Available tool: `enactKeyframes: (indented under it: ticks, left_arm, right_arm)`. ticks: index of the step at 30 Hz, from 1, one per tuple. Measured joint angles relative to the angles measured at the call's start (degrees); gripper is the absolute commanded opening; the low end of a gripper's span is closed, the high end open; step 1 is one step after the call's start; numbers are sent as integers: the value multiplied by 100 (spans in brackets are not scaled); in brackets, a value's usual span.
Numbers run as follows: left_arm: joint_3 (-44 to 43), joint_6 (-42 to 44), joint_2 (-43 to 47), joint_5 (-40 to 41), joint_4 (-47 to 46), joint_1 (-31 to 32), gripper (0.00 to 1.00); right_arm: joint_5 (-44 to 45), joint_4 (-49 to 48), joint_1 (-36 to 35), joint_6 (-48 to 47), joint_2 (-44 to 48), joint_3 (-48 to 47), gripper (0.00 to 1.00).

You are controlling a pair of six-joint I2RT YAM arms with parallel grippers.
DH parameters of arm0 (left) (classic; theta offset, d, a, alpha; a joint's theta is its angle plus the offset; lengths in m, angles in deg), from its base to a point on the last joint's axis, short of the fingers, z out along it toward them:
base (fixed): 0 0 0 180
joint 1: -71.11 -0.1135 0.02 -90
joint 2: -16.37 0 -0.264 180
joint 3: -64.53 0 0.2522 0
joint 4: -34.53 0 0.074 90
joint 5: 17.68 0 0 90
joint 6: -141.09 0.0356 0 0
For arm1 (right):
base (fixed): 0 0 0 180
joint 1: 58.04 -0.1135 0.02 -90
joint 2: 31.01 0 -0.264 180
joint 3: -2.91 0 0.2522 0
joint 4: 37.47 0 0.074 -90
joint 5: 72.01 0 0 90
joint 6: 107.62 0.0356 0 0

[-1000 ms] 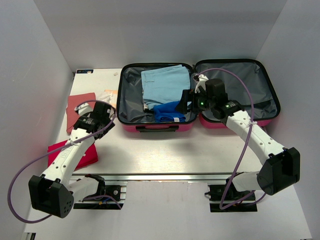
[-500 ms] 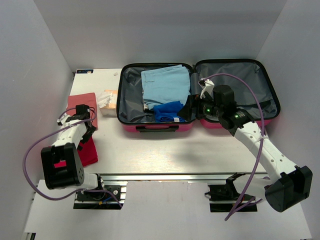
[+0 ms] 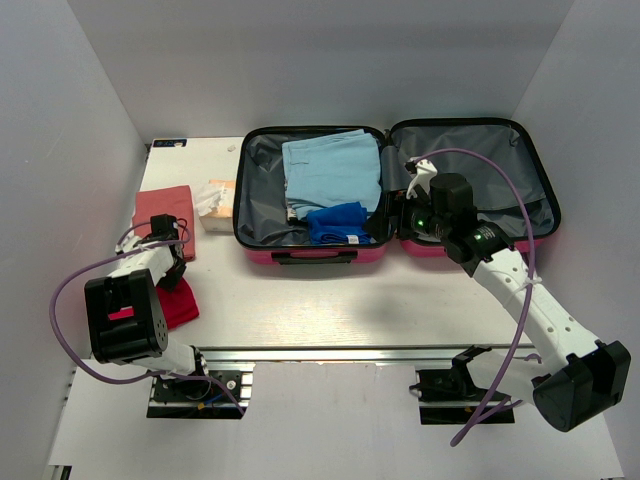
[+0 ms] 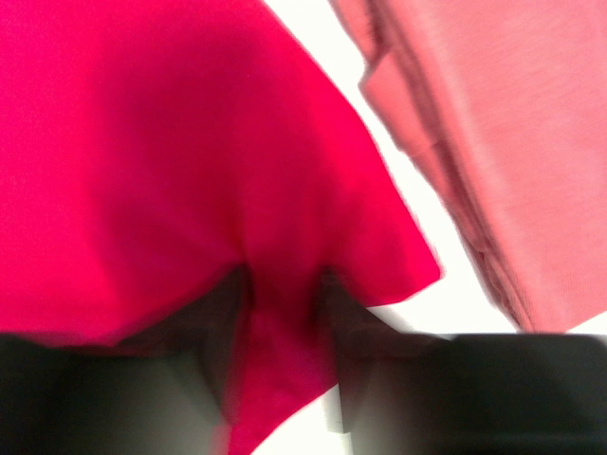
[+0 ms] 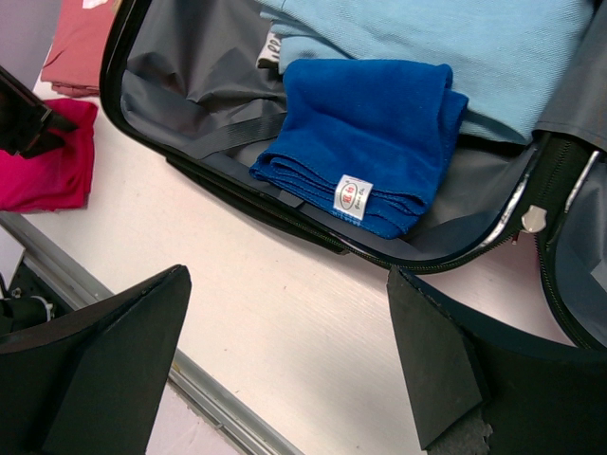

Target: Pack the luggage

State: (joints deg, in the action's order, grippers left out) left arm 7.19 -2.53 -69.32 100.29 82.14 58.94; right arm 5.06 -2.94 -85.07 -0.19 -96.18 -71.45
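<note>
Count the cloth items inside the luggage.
2: a light blue folded garment in the left half of the luggage, and a dark blue towel overlapping its near edge. Others may be hidden underneath.

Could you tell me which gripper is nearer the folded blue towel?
Right. The right gripper hovers open just beside the folded dark-blue towel; the left gripper is far across the table, pinching a crimson cloth.

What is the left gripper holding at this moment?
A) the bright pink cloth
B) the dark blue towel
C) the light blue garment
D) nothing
A: in the left wrist view, the bright pink cloth is bunched between the two dark fingers of the left gripper.
</note>
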Motion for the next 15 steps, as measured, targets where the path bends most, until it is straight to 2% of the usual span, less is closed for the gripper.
enactKeyframes:
  ticks: [4, 5, 9, 15]
  left_arm:
    - [151, 83, 109, -146, -348, 50, 14]
    - [278, 118, 223, -184, -468, 66, 12]
    - [868, 164, 894, -658, -922, 256, 8]
    - [1663, 129, 1971, -2179, -1215, 1051, 7]
  right_arm:
    - [105, 11, 2, -9, 125, 76, 89]
    - [109, 11, 2, -9, 144, 103, 89]
    - [118, 15, 2, -11, 149, 166, 89]
    - [74, -83, 2, -4, 157, 466, 89]
